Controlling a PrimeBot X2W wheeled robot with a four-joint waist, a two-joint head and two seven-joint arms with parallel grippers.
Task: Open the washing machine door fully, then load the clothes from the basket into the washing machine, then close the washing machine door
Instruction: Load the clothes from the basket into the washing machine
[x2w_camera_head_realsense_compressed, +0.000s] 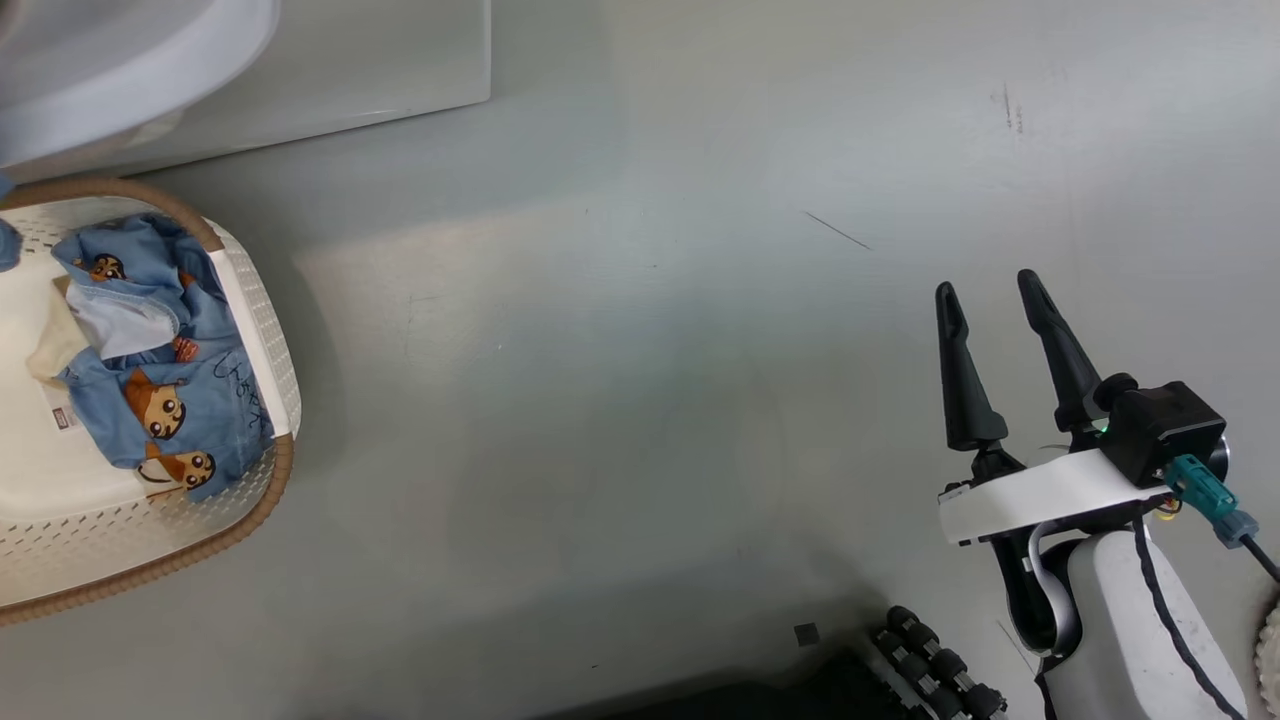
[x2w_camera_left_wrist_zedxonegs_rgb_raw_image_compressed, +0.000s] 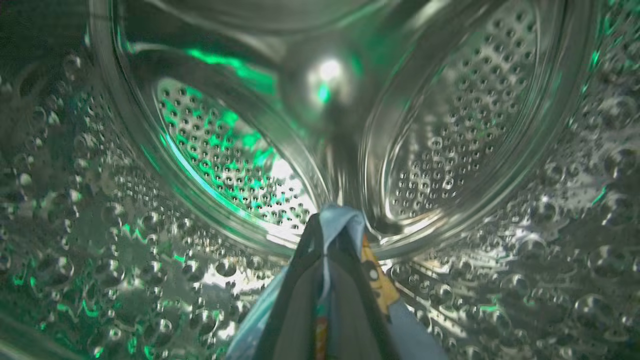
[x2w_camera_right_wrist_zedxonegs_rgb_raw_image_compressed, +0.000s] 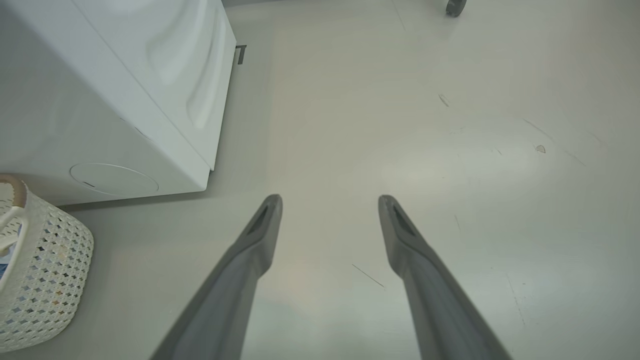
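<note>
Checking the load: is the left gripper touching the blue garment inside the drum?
Touching. In the left wrist view the left gripper is shut on the blue garment, fabric trapped between its jaws.

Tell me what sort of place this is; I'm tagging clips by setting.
Probably a laundry area: a white washing machine on a bare grey floor, its perforated steel drum, and a basket of clothes beside it.

- Cut off by head view's left edge: basket.
- Cropped at top left there: machine.
- Shut on the blue garment, fingers in view: left hand.
- Blurred up close: drum wall.
- Clipped by top edge, right wrist view: wheel.
</note>
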